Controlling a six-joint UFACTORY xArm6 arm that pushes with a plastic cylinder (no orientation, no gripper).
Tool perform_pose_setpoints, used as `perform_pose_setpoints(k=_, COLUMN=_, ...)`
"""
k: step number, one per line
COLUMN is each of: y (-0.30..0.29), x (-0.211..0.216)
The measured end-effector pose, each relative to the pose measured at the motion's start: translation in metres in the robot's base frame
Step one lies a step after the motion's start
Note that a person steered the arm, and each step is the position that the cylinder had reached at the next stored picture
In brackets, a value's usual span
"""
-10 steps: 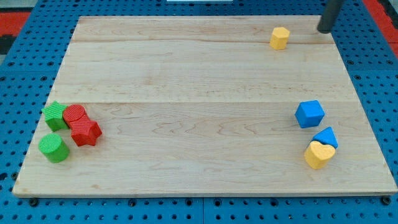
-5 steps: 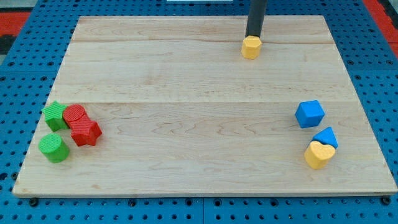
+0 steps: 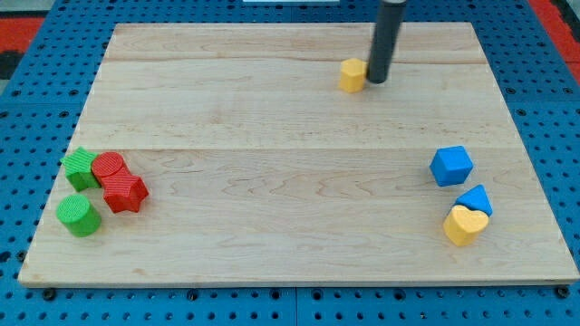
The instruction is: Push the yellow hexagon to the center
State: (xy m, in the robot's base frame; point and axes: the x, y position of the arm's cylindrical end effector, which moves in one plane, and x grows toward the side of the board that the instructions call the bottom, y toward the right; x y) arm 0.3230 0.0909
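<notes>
The yellow hexagon (image 3: 352,75) lies on the wooden board (image 3: 290,181), above the board's middle and a little to the right. My tip (image 3: 377,80) stands just to the right of the hexagon, touching or nearly touching its right side. The dark rod rises from the tip to the view's top edge.
At the right stand a blue cube (image 3: 451,166), a blue triangular block (image 3: 475,199) and a yellow heart (image 3: 465,225). At the left sit a green star (image 3: 81,167), a red cylinder (image 3: 109,166), a red star (image 3: 124,191) and a green cylinder (image 3: 79,215).
The yellow hexagon has slid left and slightly down across the top of the board. My tip moved from the top right to above the hexagon, then to its right side.
</notes>
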Motion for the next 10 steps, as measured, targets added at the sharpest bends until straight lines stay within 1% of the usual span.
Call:
perform_pose_setpoints(k=1, y=-0.043, x=0.0)
perform_pose_setpoints(k=2, y=0.007, x=-0.03)
perform_pose_setpoints(k=3, y=-0.02, x=-0.055)
perform_pose_setpoints(k=4, y=-0.052, x=0.005)
perform_pose_setpoints(k=5, y=-0.081, x=0.04)
perform_pose_setpoints(k=6, y=-0.048, x=0.007)
perform_pose_setpoints(k=7, y=-0.047, x=-0.043)
perform_pose_setpoints(k=8, y=-0.102, x=-0.038)
perform_pose_setpoints(k=9, y=-0.087, x=0.018)
perform_pose_setpoints(k=10, y=-0.084, x=0.017)
